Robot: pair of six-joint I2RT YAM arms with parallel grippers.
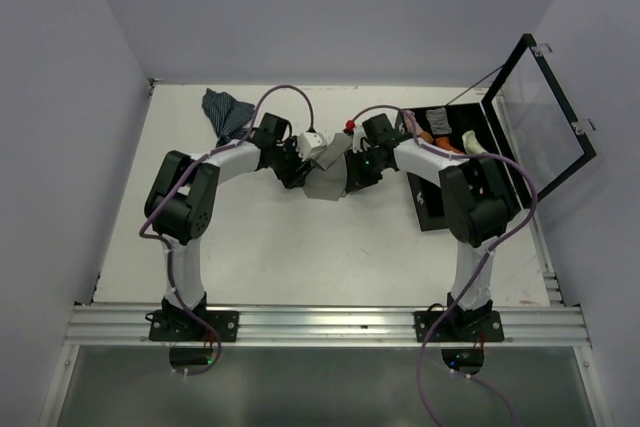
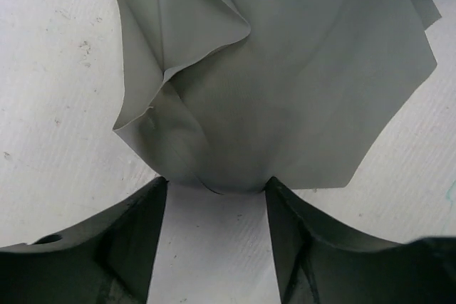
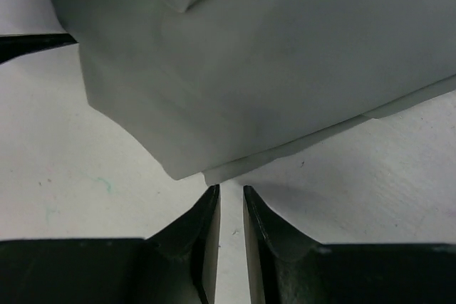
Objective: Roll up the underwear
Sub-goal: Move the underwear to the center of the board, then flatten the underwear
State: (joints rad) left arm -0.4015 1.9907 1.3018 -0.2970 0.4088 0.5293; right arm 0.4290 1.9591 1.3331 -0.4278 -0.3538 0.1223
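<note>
Lying loosely folded in the middle of the desk point(image 1: 300, 247), the grey underwear point(image 1: 325, 182) is not yet a roll (most work seems left), the left gripper point(image 2: 216, 184) gaping wide at its edge, the right gripper point(image 3: 230, 191) pinched nearly closed, empty, just beside it.

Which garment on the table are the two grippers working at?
The plain grey underwear mid-table, lying between the left gripper and right gripper. The dark blue patterned garment sits apart at the far left corner.
</note>
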